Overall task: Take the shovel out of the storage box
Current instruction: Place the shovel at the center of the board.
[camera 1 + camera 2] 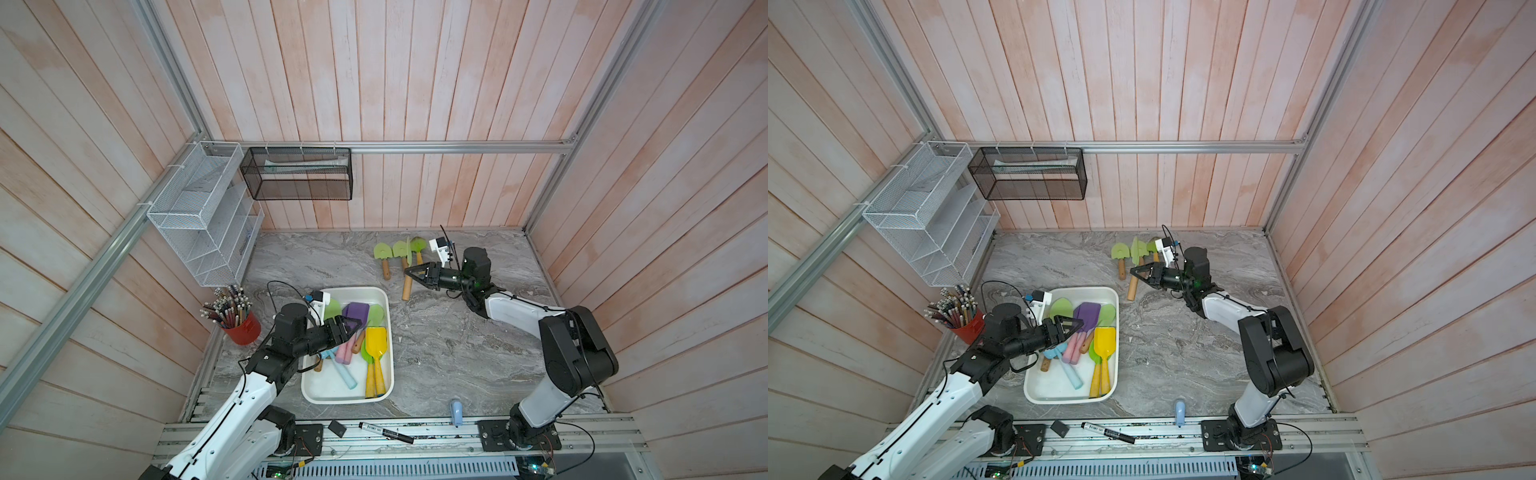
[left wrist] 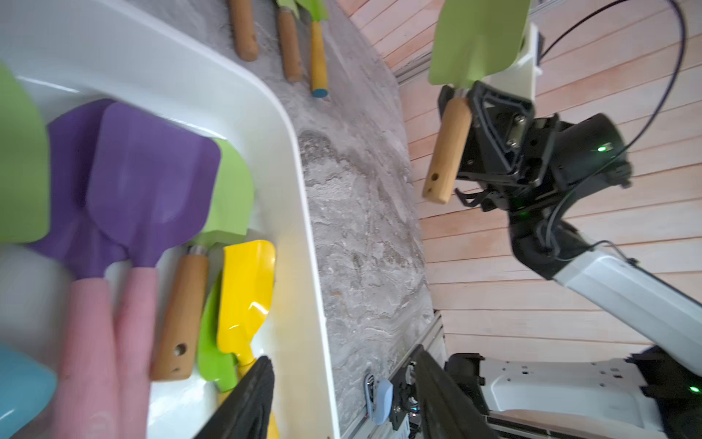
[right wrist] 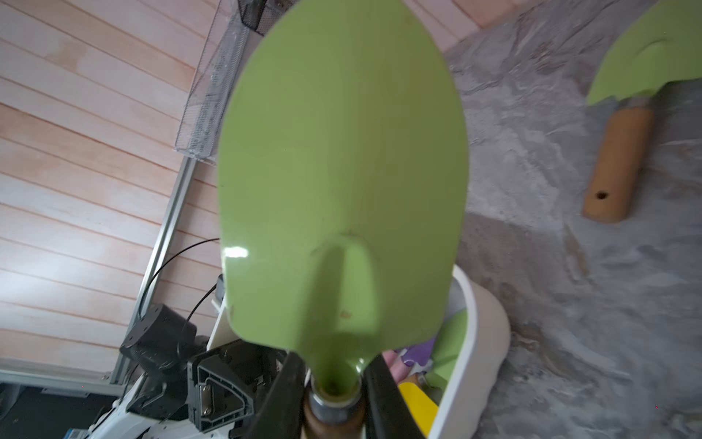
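Shovel [image 3: 342, 171], green blade and wooden handle, is out of the storage box [image 1: 324, 388] and held in the right claw [image 1: 409, 272]. The claw is pinched narrow on the metal neck just under the blade. The right wrist view shows both fingers [image 3: 383, 395] tight against it. The blade points toward the back wall and the handle hangs toward the box. It's probably clear of the desk [image 1: 457, 345]. The left wrist view suggests so, but from above I can't confirm the gap.

Three more shovels [image 2: 289, 49] lie on the desk by the back wall, just beside the held one. Two have wooden handles and one has a yellow handle with a blue end cap.

Left claw [image 1: 357, 326] hovers over the box contents with its fingers apart and nothing between them.

The box sits on the desk in front of the left arm. Inside:
- two purple shovels [image 1: 357, 311] with pink handles, side by side
- a yellow shovel [image 1: 376, 338] along the box's wall nearest the right arm
- several green blades
- a light-blue handle [image 1: 347, 376]

Other items:
- A black marker [image 1: 386, 432] lies on the front rail. Its white label print is too small to read.
- A blue clip [image 1: 456, 411] sits at the desk's front edge.
- A red cup [image 1: 245, 328] of pencils stands beside the left arm.
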`<state>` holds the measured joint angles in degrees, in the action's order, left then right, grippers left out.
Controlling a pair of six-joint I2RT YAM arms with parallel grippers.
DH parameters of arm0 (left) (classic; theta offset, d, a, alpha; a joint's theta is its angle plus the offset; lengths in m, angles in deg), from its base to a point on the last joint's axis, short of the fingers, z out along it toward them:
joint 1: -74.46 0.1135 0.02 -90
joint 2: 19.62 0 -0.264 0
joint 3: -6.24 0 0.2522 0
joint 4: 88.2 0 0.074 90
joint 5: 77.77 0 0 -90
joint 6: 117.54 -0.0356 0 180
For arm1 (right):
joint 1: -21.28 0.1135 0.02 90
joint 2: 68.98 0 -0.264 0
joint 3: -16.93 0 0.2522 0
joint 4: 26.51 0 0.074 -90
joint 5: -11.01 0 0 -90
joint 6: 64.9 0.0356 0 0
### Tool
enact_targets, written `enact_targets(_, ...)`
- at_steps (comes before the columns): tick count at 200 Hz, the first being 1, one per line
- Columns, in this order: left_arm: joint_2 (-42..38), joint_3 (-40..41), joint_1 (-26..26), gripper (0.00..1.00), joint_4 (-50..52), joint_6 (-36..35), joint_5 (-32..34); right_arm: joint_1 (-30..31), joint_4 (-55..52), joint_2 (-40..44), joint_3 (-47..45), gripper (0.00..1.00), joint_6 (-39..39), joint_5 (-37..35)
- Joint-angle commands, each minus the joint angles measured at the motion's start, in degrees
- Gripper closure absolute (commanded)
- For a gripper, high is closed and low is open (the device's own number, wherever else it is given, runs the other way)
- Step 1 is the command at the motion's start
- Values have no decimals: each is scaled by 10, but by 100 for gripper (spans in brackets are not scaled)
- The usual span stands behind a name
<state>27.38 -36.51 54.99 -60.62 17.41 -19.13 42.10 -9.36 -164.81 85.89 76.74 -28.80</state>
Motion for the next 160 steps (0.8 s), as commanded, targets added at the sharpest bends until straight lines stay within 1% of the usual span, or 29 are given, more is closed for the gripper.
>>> enact_targets(1,-14,-3,-7,38,79,-22,61,-21,-132,6,49,83,-90,-66)
enact_targets(17,-17,-6,-22,39,97,-22,82,-33,-198,-4,83,83,-130,-113)
enact_targets(47,-20,-5,-62,39,121,-6,133,-39,-302,-40,153,83,-192,-229)
enact_targets(78,-26,12,-87,39,110,15,147,-40,-393,-106,241,83,-247,-352)
enact_targets(91,-30,17,-96,39,109,21,151,-42,-416,-131,269,83,-262,-390)
enact_targets(108,-34,19,-106,39,117,24,159,-47,-439,-159,305,83,-275,-408)
enact_targets(138,-44,34,-116,39,108,38,159,-49,-465,-211,360,83,-296,-484)
enact_targets(160,-41,39,-125,38,104,43,164,-53,-497,-257,408,83,-318,-496)
